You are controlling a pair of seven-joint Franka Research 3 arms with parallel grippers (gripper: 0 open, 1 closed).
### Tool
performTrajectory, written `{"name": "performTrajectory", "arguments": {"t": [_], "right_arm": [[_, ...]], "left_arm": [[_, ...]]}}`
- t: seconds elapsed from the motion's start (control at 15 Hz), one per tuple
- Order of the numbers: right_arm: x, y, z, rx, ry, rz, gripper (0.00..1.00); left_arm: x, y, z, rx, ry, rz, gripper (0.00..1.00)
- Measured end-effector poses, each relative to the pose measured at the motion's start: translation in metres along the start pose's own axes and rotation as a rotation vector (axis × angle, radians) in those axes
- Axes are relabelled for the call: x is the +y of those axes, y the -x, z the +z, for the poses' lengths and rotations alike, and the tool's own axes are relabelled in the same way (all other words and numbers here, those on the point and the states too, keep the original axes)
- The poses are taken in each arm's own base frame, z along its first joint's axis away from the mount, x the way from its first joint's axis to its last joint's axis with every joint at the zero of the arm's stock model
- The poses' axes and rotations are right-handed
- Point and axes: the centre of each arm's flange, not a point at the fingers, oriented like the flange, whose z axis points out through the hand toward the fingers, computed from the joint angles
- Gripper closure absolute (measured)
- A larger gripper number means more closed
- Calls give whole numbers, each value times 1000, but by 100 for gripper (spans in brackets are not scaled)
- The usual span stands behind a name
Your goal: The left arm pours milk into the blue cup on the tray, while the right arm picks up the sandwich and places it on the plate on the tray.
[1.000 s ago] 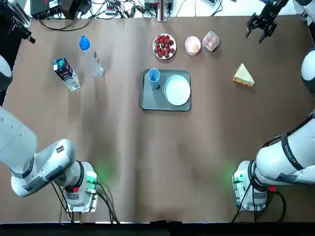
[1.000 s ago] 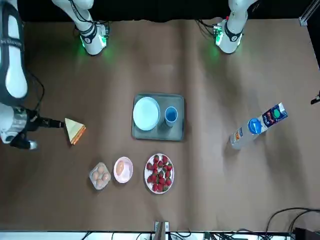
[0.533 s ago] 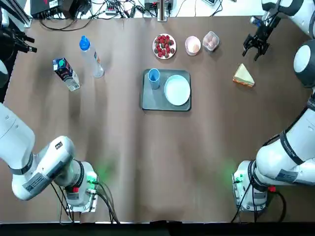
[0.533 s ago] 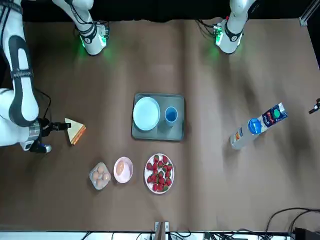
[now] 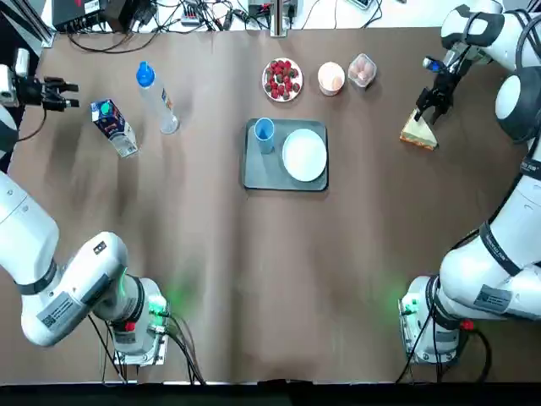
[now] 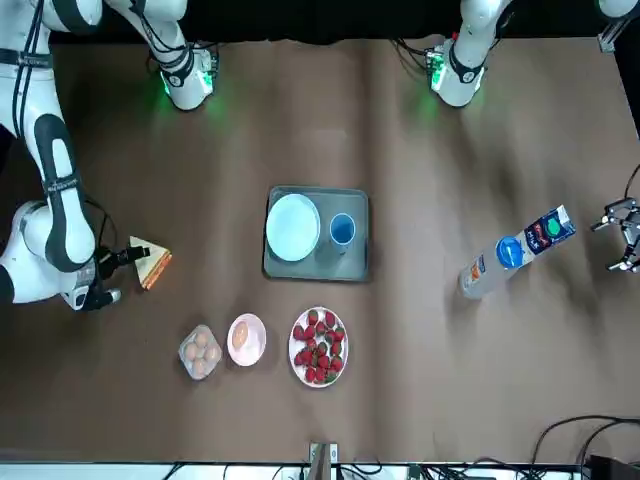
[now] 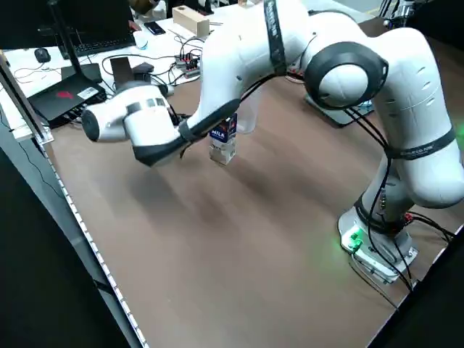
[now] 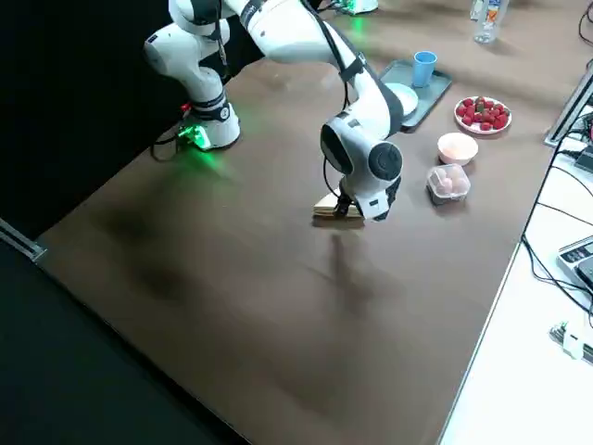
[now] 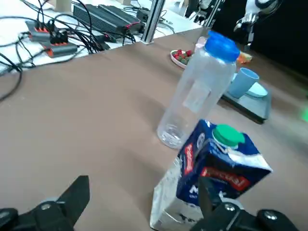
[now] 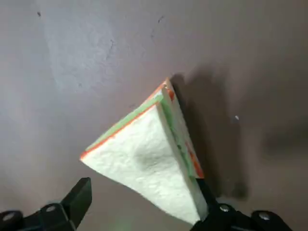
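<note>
We locate the sandwich [image 5: 418,131] on the table at the robot's right, partly under the right gripper [image 5: 430,110]. The right gripper's two fingers stand apart with nothing clamped; in the right wrist view, the wedge lies toward one finger, its narrow corner pointing toward the other. We judge that we must centre the opening over the wedge before closing, or one finger may push it. The right arm is nearer; the plate [image 5: 304,155] lies to its left on the tray [image 5: 285,182], along a path we judge unobstructed.

We find the left gripper [image 5: 74,95] spread and unloaded, with the upright milk [image 5: 114,128] near, to its right and slightly toward the bases. The clear bottle [image 5: 158,99] stands between the milk and the blue cup [image 5: 265,135]; we should route around it.
</note>
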Motion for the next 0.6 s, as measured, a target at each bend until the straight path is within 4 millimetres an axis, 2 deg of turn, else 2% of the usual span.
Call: {"name": "performTrajectory", "arguments": {"t": [0.13, 0.27, 0.33, 0.4, 0.53, 0.6], "right_arm": [[12, 2, 5, 1, 13, -52, 7], [22, 4, 17, -11, 4, -77, 7], [26, 5, 23, -17, -2, -90, 12], [28, 4, 27, -20, -6, -96, 21], [27, 3, 29, -23, -8, -106, 24], [25, 2, 28, -21, -10, -108, 33]], "left_arm": [[0, 14, 3, 12, 22, -17, 0], [3, 22, -3, 11, 23, 1, 0], [5, 26, -8, 15, 23, 38, 0], [7, 30, -13, 19, 23, 83, 0], [13, 38, -21, 23, 38, 212, 0], [18, 41, -23, 37, 57, 276, 0]]}}
